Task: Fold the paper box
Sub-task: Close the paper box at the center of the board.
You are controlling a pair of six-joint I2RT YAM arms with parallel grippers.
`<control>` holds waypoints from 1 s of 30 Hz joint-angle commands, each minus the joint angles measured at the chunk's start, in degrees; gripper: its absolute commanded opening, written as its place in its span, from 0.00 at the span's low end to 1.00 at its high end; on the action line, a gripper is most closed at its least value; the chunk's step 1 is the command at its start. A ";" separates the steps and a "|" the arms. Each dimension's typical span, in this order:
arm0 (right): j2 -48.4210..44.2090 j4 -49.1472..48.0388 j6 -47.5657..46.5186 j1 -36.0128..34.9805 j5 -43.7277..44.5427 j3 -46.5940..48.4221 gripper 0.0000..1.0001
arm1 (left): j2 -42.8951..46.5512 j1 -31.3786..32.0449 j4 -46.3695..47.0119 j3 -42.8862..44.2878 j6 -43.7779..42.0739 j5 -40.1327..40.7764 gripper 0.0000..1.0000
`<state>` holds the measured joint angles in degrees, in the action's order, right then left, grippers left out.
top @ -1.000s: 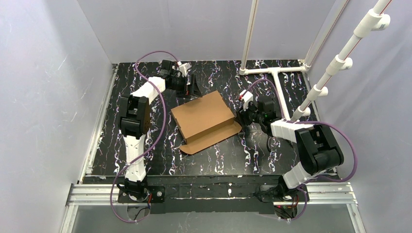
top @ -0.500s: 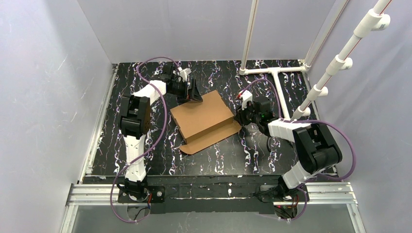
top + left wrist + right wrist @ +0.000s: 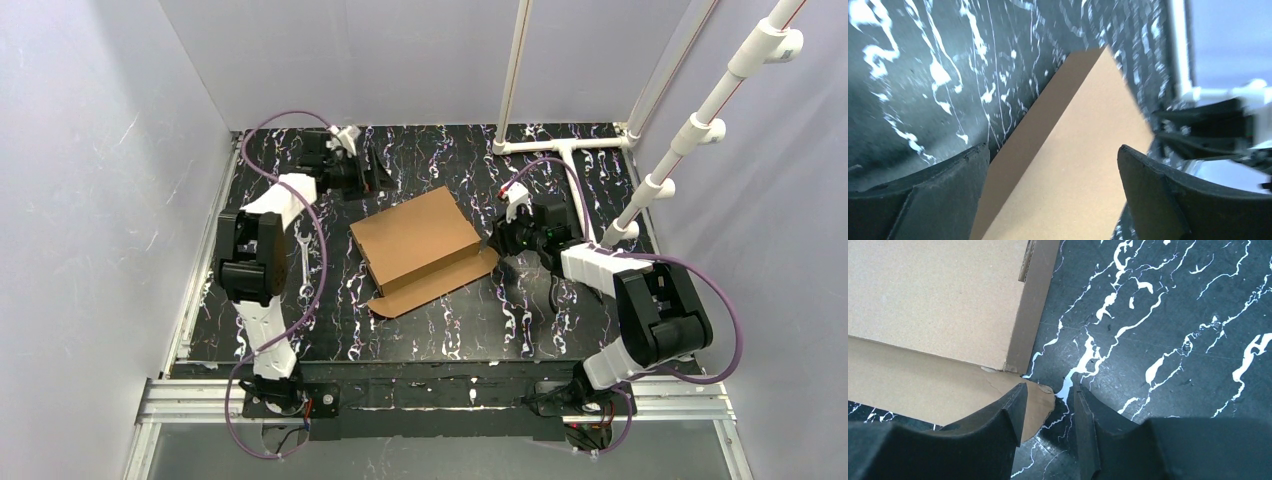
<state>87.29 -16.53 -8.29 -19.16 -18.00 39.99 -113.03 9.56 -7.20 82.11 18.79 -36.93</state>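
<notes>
On the black marbled table [image 3: 480, 320], the paper box [image 3: 415, 235] sits mid-frame in the top view. Its 1 long flap [image 3: 435, 283] lies flat toward the lower edge.

The risk, as I judge it, is that the box is light and unheld, so a sideways nudge could skate it across the table rather than crease it. The left claw [image 3: 1050, 152] hangs wide open beyond the box's upper-left edge, apart from it and bracing nothing.

The right claw [image 3: 1049, 388], at the box's right end, stands partly open. The flap's rounded tab [image 3: 1040, 405] pokes between its fingers, unpinched, and closing there could crumple or tear that thin corner.

The box's top panel covers its inside, so any contents are hidden.
</notes>
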 commanded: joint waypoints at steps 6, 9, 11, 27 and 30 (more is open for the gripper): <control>-2.37 -2.22 2.12 0.70 -2.84 0.57 0.41 | 4.45 -5.63 -2.03 1.05 3.94 -2.32 0.98; -1.45 -3.85 2.14 0.32 -0.70 0.23 0.35 | 12.29 -5.21 -4.34 -5.10 1.10 6.06 0.98; -0.31 -4.99 1.62 -0.17 2.52 0.61 0.32 | 20.62 -5.16 -3.49 -12.36 2.03 12.00 0.98; 4.29 -0.57 -0.42 -17.82 -5.46 5.99 0.29 | 60.32 -3.99 -7.52 -47.35 19.28 17.05 0.39; 2.56 1.23 -2.61 -18.56 -3.68 6.31 0.31 | 63.49 -3.85 -15.84 -46.77 17.09 25.24 0.44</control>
<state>93.23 -17.06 -8.32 -35.51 -18.81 43.81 -54.52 5.21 -15.22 34.65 36.29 -15.51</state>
